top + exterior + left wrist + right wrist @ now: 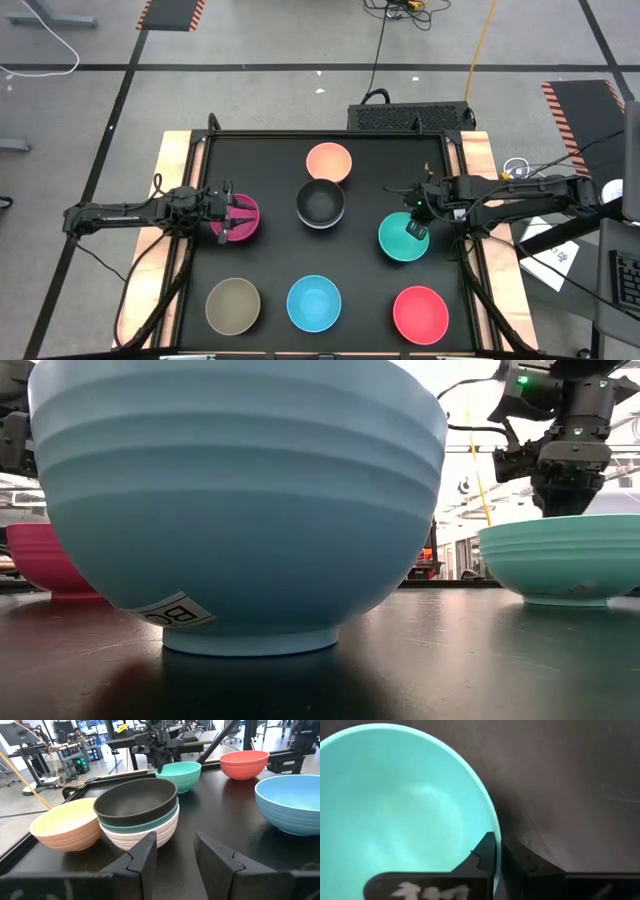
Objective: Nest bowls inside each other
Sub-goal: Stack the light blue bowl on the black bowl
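**Right gripper pinches the teal bowl's rim; the stack lies up and to the left**

The round teal plastic bowl (403,238) sits right of centre in the high view, on the black table mat (270,260). Its rim on the frame-right side is clamped between the closed fingers of the right gripper (416,230); the right wrist view shows one finger inside the wall and one outside, with the rim between them. So the bowl is held by its right edge, still resting on the mat, with the arm reaching in from the frame's right.

The move likely turns on where the stack lies: the black ribbed bowl (320,203) sits at frame centre, up and to the left of the teal bowl and close by. The left wrist view shows it nested over another teal bowl (150,822) and a white bowl (145,834). The right arm is plainly the nearer one to carry the teal bowl there, a short leftward travel.

The left gripper (232,213) sits at the magenta bowl (236,219), frame-left, fingers partly apart; whether it holds that rim I cannot tell.

Round about lie the peach-orange bowl (328,160), olive-brown bowl (232,305), light blue bowl (313,303) and red bowl (420,314), all single.
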Controlling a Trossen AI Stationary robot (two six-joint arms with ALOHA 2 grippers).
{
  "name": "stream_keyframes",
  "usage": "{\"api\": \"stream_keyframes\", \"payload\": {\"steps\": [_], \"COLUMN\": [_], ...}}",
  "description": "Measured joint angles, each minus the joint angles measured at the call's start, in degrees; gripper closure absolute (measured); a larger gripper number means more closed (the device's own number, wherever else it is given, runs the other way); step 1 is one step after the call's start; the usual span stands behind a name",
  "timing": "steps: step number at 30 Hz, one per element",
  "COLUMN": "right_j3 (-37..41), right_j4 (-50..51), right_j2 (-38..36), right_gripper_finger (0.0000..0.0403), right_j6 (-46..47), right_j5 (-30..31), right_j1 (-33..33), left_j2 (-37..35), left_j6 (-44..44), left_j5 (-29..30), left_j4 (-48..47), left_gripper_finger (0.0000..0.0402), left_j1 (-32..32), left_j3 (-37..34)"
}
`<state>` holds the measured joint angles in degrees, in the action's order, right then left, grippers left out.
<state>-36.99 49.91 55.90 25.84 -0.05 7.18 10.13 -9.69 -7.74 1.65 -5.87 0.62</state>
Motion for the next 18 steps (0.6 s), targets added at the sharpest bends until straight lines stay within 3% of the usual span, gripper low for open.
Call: {"api": "stream_keyframes", "payload": {"steps": [18], "right_j3": [-0.53], "right_j4": [-5.8], "right_j2": [-0.14], "right_gripper_finger": [0.0401], "right_j6": [-1.91], "right_j5": [-1.56], "right_j1": [0.0], "left_j2": [-0.02], "left_j6": [0.45], "left_j5": [0.27], "left_j4": [-0.02], "left_gripper_finger": [0.0266], "left_j1": [3.08], "left_j3": [0.0]}}
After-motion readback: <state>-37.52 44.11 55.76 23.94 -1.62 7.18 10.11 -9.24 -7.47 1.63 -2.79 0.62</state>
